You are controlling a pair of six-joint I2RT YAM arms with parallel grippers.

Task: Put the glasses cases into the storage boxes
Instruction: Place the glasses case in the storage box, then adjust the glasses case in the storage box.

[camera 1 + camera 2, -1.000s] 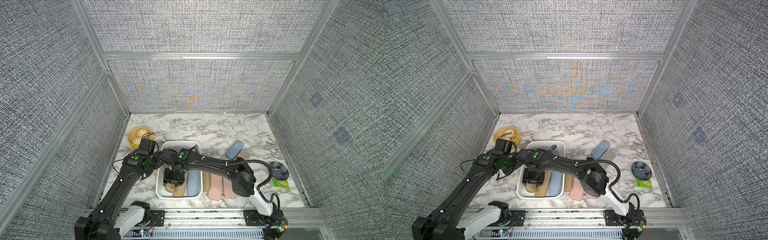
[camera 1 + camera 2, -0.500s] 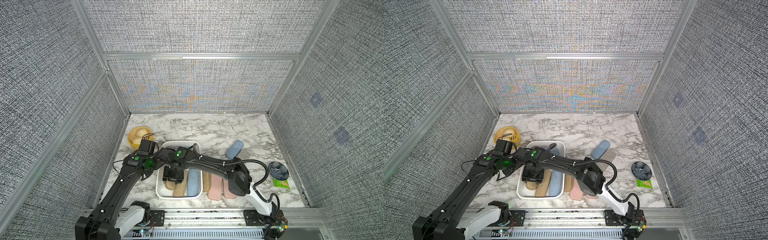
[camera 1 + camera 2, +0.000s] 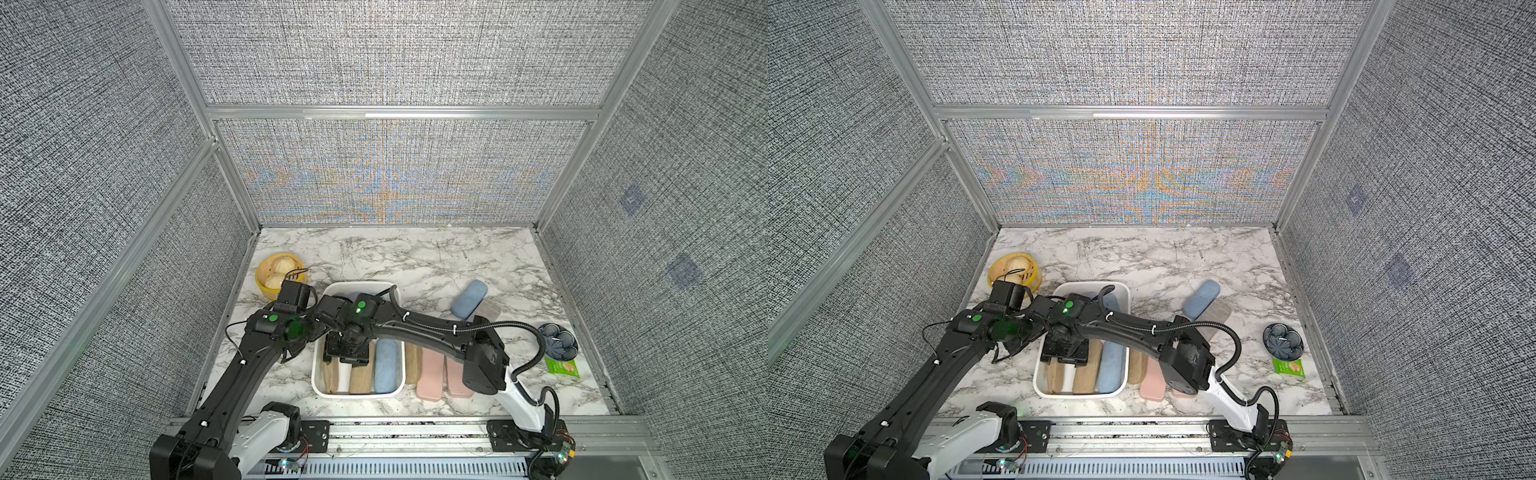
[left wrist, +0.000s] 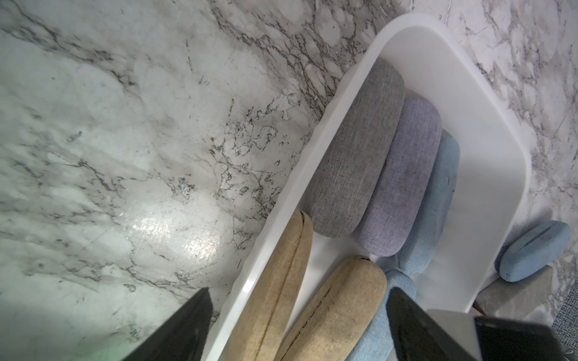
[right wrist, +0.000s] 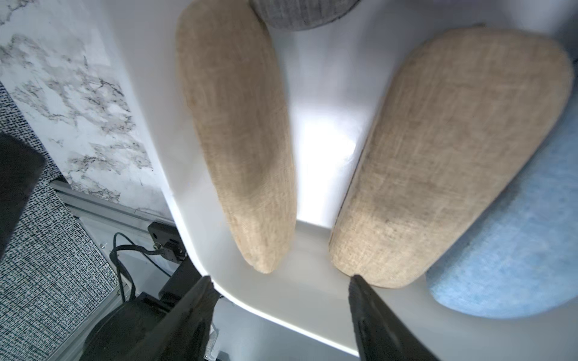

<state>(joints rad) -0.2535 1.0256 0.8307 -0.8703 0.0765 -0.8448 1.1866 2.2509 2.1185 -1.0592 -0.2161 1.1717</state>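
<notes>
The white storage box [image 3: 318, 384] sits at the table's front middle. Two tan glasses cases [image 5: 237, 134] [image 5: 447, 150] and a blue one [image 3: 388, 365] lie in its near half. Grey [image 4: 353, 153], lilac [image 4: 403, 175] and blue [image 4: 438, 200] cases lie at its far end. My right gripper [image 5: 281, 281] hangs open above the near tan cases, holding nothing. My left gripper [image 4: 298, 293] is open astride the box's left wall. Outside on the right lie a tan case [image 3: 412, 361], two pink cases [image 3: 430, 374] and a blue case [image 3: 469, 299] atop a grey one [image 3: 487, 309].
A yellow basket of buns [image 3: 279, 270] stands left of the box's far end, close to the left arm. A dark blue bowl [image 3: 557, 340] and a green packet [image 3: 563, 368] sit at the right edge. Fabric walls enclose three sides.
My right gripper's jaws have spread wider over the left part of the box. The left arm has stayed where it was.
</notes>
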